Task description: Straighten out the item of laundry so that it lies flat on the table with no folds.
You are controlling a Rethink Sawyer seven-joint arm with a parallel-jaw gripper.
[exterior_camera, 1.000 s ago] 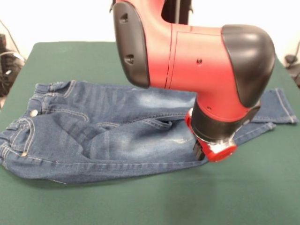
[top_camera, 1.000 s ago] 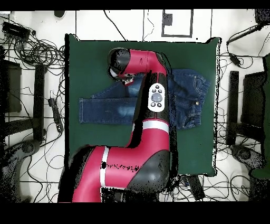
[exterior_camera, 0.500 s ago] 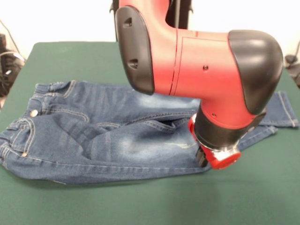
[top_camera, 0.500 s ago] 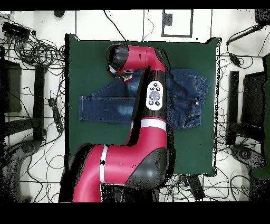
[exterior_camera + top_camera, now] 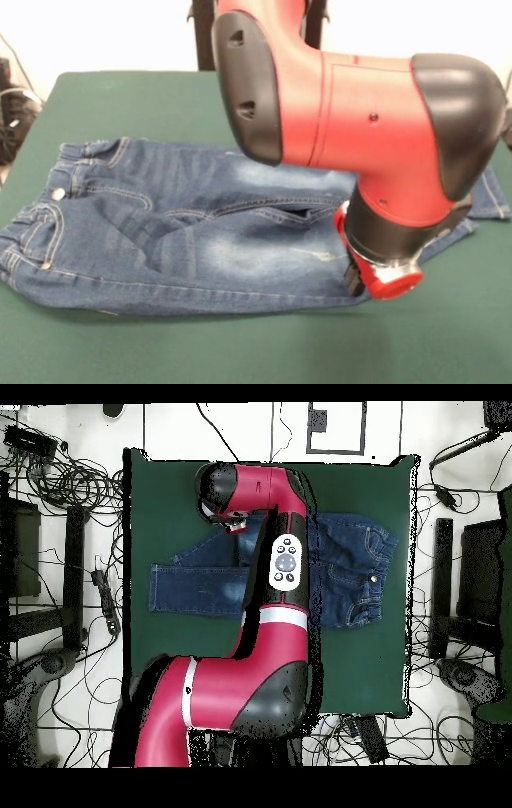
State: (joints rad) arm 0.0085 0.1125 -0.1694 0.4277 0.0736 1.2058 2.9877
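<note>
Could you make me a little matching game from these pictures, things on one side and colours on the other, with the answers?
Things:
1. jeans
2. table
3. arm
4. waist button

Colours:
A. dark green
B. red and black
C. silvery metal
D. blue with faded whitish patches

Pairs: 1-D, 2-A, 3-B, 4-C

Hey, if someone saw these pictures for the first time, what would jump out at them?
The big red and black arm fills the front view, its end down at the near edge of the jeans. The jeans lie stretched across the green table, waist at picture left, still creased around the middle.
</note>
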